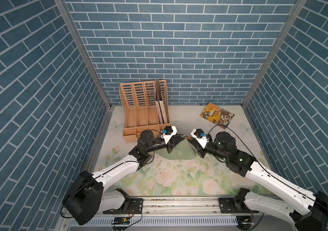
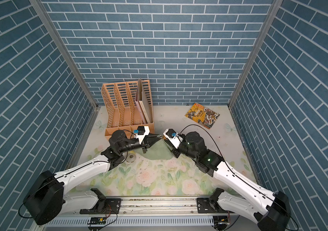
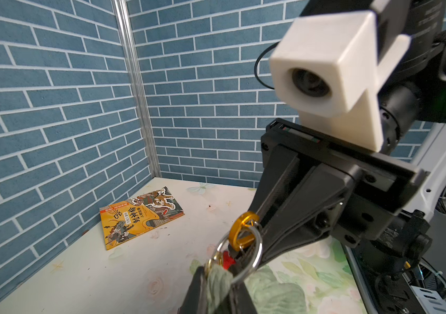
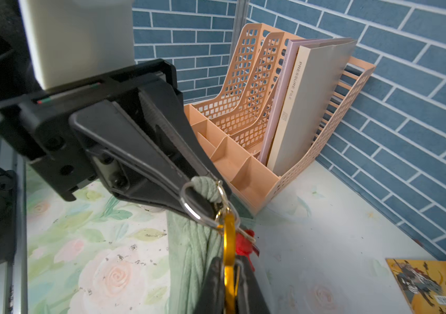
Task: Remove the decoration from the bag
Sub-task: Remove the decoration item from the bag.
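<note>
— Nearest our right wrist lens, the right gripper [image 4: 230,285] sits with its jaws together on the gold carabiner [image 4: 229,244]; the red charm [image 4: 246,240] hangs just beside it.
— And the left gripper [image 4: 201,175] is clamped on the green loop [image 4: 208,190] at the bag's corner, where the silver ring [image 4: 189,209] threads through; the bag [image 1: 176,153] itself lies on the floral table [image 1: 189,120] between our two arms, in front of the orange rack [image 1: 139,104], with that one corner lifted.
— So we judge the step is parting the carabiner from the ring; we should hold the loop firm as an anchor and draw the carabiner away gently, along the ring rather than across it; a hard tug would likely drag the whole bag.
— Agreed; whether the carabiner's gate is open we cannot tell, so we should check before pulling.
— Any writing?
— We read "PRESSURE FILE" on the grey folder [image 4: 306,108] in the rack; the yellow booklet [image 3: 141,217] carries Chinese characters, too angled for us to read surely.
</note>
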Action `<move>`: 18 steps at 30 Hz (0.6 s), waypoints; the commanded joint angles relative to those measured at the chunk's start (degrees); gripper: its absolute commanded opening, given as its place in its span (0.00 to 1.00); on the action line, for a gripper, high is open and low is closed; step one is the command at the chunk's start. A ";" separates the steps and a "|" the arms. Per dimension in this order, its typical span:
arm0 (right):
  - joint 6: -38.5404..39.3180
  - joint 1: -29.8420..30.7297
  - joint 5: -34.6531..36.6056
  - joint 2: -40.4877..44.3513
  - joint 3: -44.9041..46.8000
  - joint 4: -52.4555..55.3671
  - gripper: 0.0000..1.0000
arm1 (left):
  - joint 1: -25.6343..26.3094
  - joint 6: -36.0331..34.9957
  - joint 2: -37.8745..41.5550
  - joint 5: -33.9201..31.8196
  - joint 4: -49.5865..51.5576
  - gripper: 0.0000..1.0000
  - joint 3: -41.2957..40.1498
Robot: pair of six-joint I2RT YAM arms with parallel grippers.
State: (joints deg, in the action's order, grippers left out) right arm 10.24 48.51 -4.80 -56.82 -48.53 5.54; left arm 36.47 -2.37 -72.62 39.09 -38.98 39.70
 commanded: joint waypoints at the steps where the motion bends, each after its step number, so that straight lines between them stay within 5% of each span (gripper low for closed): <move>1: 2.61 2.71 14.26 -1.18 -5.24 7.31 0.03 | 0.73 -0.28 -0.66 -4.08 2.87 0.15 2.75; 7: 4.25 7.28 25.15 -4.48 -12.14 15.59 0.03 | 2.38 -0.67 -0.94 -6.94 3.24 0.29 1.90; 18: 7.26 7.91 21.86 -7.30 -17.65 20.32 0.03 | 2.43 3.65 -3.30 -4.17 -3.16 0.49 -0.47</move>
State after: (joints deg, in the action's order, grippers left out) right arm 15.09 56.07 16.32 -63.61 -63.66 23.68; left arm 38.81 -0.23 -74.94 32.88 -38.96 39.81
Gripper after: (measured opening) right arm 0.112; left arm 0.472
